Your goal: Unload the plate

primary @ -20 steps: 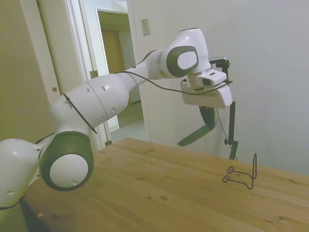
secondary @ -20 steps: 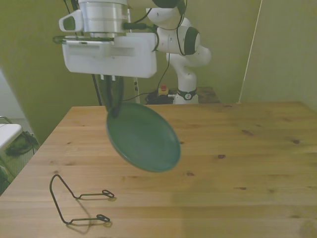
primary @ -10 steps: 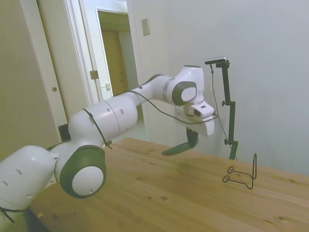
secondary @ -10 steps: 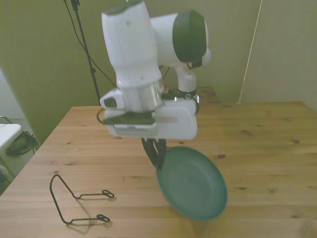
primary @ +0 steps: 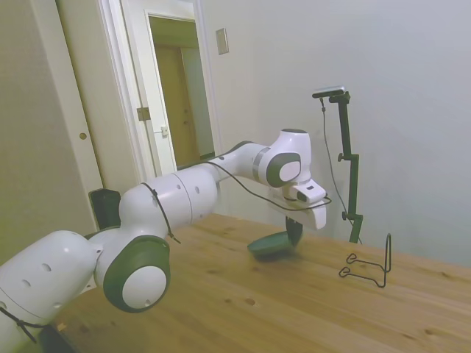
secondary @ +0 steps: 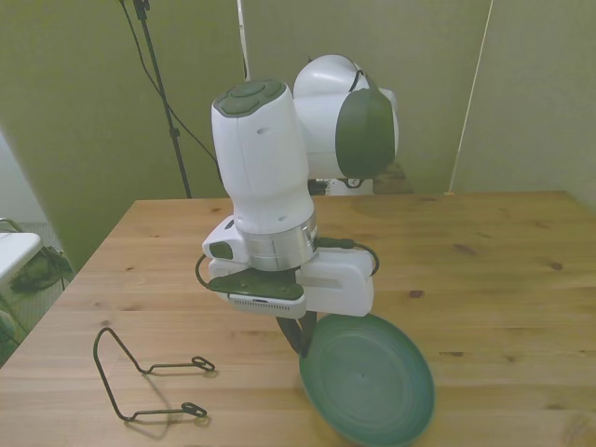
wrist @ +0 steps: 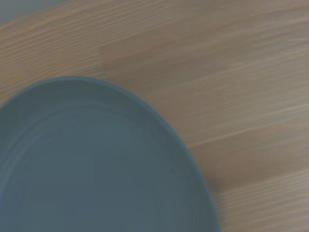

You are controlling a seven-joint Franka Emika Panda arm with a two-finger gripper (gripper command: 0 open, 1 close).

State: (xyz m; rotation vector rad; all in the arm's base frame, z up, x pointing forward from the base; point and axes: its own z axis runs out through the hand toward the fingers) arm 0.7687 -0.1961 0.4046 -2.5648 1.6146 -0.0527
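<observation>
walls: pale wall (primary: 412, 66) beside me, olive wall (secondary: 74, 112)
door: white frame (primary: 136, 110), open
table: wood (secondary: 503, 270)

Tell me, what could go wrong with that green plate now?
The plate is pinched only at its rim by the gripper and hangs tilted just above the wooden table. If it slips, it could drop on its edge and chip. If the fingers let go before it lies flat, it may wobble or roll. It also sits near the table's front edge, so a slide could send it off.
</observation>
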